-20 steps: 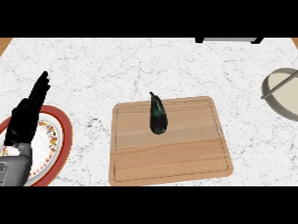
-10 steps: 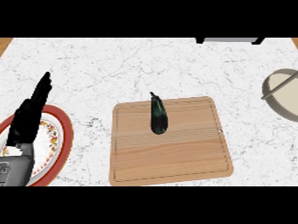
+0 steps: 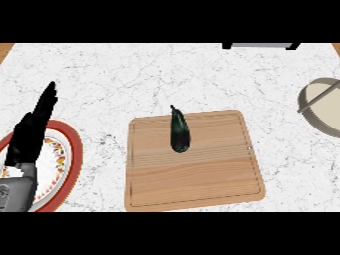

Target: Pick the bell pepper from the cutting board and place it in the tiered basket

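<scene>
Left hand (image 3: 31, 130) rests with fingers straight over the plate (image 3: 71, 164). Pepper (image 3: 180, 133) on the board (image 3: 202, 174) looks light, smooth, slippery; best taken across its thicker middle.

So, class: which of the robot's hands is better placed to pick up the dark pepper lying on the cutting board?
Left, probably. The left hand is the only one in view, open above the red-rimmed plate, just left of the cutting board where the pepper lies. The right hand is not in view.
</scene>
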You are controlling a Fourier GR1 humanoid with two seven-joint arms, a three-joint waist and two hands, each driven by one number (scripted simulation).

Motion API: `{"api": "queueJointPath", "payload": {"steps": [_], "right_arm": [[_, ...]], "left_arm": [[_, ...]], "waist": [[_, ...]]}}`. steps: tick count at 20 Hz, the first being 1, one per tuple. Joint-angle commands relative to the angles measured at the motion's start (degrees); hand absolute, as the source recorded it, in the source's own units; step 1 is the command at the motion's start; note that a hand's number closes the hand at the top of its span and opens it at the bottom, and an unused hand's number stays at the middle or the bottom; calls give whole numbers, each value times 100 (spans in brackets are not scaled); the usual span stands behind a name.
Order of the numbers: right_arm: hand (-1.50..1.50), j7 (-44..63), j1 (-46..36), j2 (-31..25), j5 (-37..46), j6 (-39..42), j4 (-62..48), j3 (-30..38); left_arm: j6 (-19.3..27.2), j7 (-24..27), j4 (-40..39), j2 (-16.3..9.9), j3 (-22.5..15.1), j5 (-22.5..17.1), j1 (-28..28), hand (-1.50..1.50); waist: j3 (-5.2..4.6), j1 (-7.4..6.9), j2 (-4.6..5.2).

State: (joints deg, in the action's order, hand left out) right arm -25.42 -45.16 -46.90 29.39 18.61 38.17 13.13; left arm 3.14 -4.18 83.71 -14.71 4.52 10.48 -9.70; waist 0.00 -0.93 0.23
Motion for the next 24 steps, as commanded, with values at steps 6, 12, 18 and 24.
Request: {"api": "queueJointPath", "payload": {"steps": [6, 12, 18, 24], "right_arm": [[-150, 43, -656, -480, -679, 149, -641, 916], [-150, 322, -577, -1272, -806, 702, -1426, 1224], [-150, -337, -208, -2307, -886, 1629, -2366, 1489], [-150, -980, 165, -2661, -1101, 2115, -2691, 1722]], "left_arm": [[-15, -99, -228, 9, 131, -42, -414, 0], [23, 44, 83, 174, -5, 33, 132, 0], [84, -10, 141, 226, -85, 129, 21, 0], [-107, 138, -130, 11, 124, -11, -50, 0]], "waist": [[2, 50, 12], [5, 3, 8], [30, -75, 75], [47, -43, 105]]}}
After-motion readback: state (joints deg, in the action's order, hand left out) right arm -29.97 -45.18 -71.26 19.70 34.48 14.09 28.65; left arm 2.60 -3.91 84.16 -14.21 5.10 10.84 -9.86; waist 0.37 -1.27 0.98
